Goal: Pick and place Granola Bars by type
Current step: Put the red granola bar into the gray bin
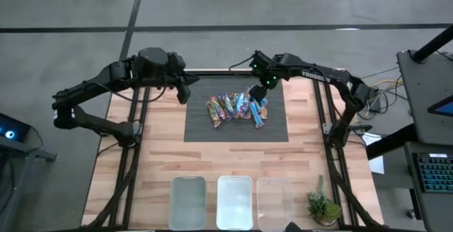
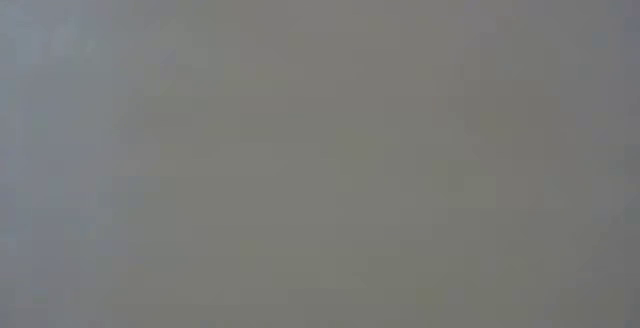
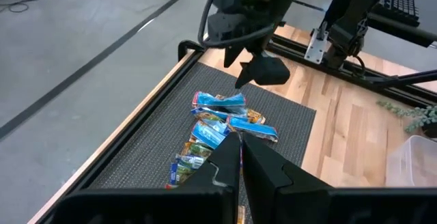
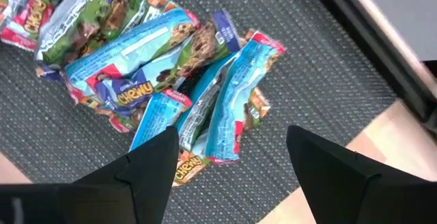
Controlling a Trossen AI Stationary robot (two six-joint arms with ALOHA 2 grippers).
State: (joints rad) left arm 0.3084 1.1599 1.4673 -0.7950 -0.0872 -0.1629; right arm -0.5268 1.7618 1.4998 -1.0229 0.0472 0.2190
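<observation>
Several Granola Bars in shiny blue, red and green wrappers lie heaped on a dark mat at the table's far middle. They also show in the right wrist view and the left wrist view. My right gripper hangs open above the heap's right end, its fingers pointing down on either side of a blue-wrapped bar without touching it. My left gripper is shut on nothing and waits above the mat's far left corner. The low view shows only flat grey.
Three rectangular bins, one grey, one white and one clear, stand in a row at the table's near edge. A small green plant stands to their right. Bare wood lies between the mat and the bins.
</observation>
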